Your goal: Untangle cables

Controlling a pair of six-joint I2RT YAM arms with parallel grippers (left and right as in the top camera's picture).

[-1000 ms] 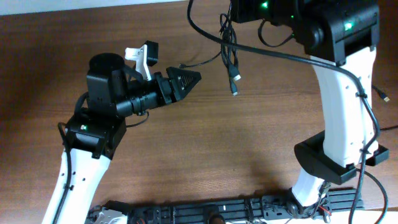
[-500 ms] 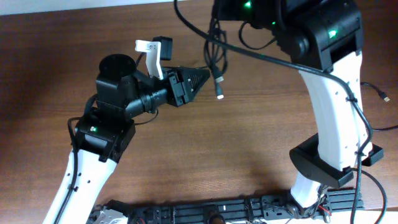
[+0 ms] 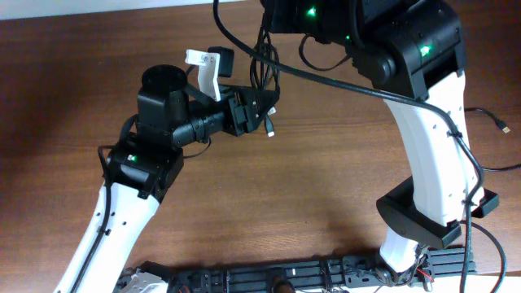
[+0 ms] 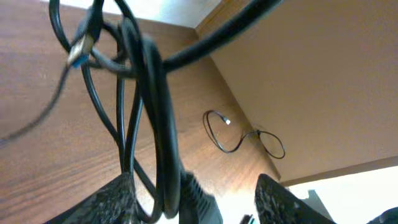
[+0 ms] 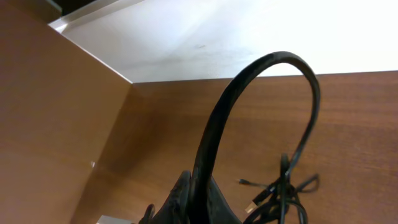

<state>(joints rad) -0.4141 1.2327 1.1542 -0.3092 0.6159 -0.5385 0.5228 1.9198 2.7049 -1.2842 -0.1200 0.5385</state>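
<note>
1. Left claw (image 3: 262, 103): spread. In its wrist view the two fingers (image 4: 118, 198) stand apart at the bottom edge, and the hanging cords pass between them. Whether either finger touches a cord cannot be told. From overhead the claw lies level above the table and points toward the robot's right.

2. Right claw (image 5: 193, 200): pressed together, pinching a black cord. The cord rises from the claw in a tall arch and drops back to the rest of the bunch. From overhead the claw sits at the far edge, mostly hidden under its own arm.

3. The cables (image 4: 160, 124): several thin black cords in a crossed bunch, hanging from the right claw down past the left claw. A silver plug (image 4: 78, 51) sticks out near the top of the bunch (from overhead, plug ends dangle just beside the left claw's tip).

4. Loose cord (image 4: 239, 144): one more thin black cord, lying in loops on the table well apart from the bunch, with a small plug at its end.

5. Table (image 3: 326, 187): brown wood grain.

6. Left arm (image 3: 114, 228): white lower link, black wrist, and a white bracket (image 3: 202, 69) on top.

7. Right arm (image 3: 431, 155): white link, black joints, green lights lit.
</note>
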